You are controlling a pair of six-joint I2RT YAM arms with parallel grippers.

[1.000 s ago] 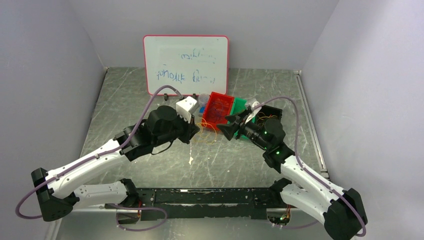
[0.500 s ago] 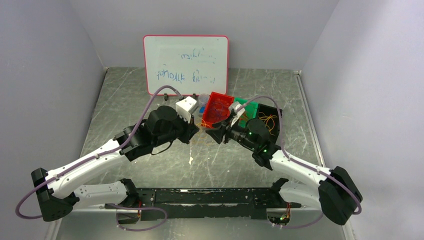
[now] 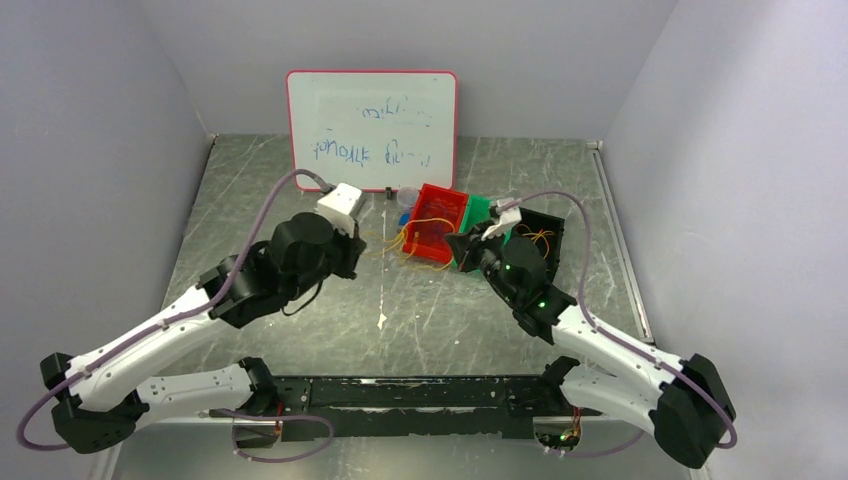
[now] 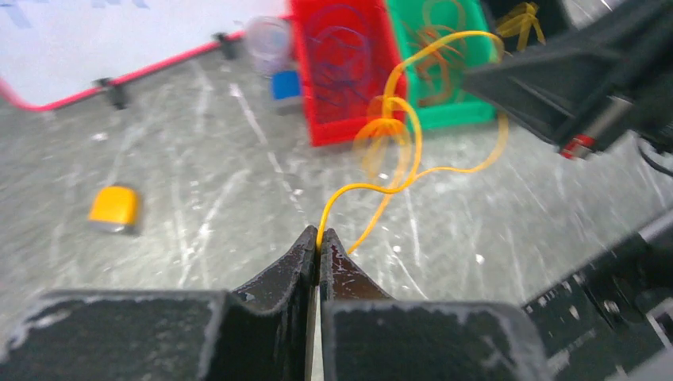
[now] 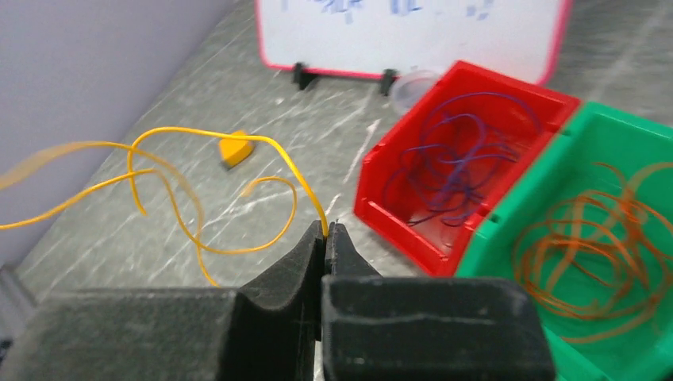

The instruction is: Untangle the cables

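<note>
The jaws of the left gripper are clenched on a yellow cable. Those of the right gripper pinch what seems the same strand. Between them it hangs looped above the surface. Purple cables lie in the red bin and orange cables in the green bin, so the sorting looks well advanced. This strand's loops remain to be opened.
</note>
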